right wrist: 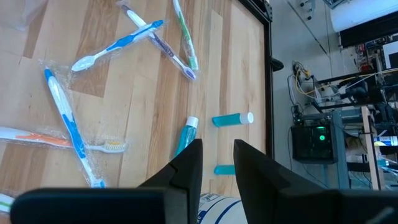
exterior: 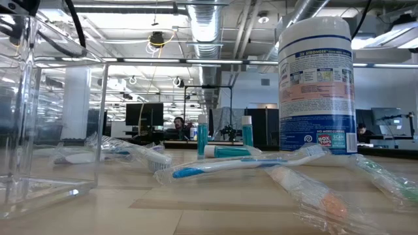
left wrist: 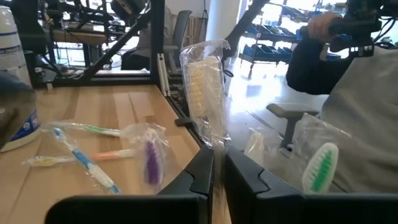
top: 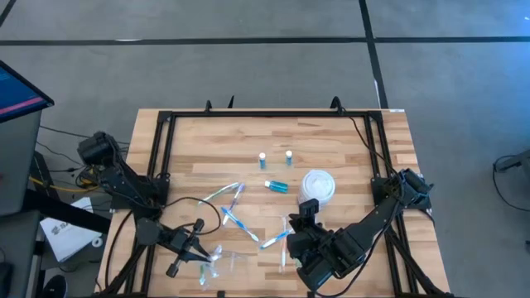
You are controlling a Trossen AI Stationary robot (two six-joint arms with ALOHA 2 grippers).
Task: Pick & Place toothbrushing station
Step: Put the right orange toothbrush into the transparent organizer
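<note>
Several wrapped toothbrushes lie scattered on the wooden table, one with a blue handle. Two small blue bottles stand at the back, and a third lies on its side. My left gripper is near the table's front left, shut on a wrapped toothbrush with yellow bristles. A green-bristled toothbrush in clear plastic stands beside it. My right gripper hovers open above the table, near the lying bottle, with nothing between its fingers. My left gripper pinches the wrapped toothbrush between its two fingers, on the stem below the head, through the clear wrapper. The fingers come in level and lie across the brush. The brush stands nearly upright, its bristled head above the fingers; its lower end is hidden by the gripper.
A tall white wipes canister stands right of centre, just beyond my right gripper. A clear plastic box sits near the table's front edge. A black frame runs along the table's sides. A person sits beyond the table.
</note>
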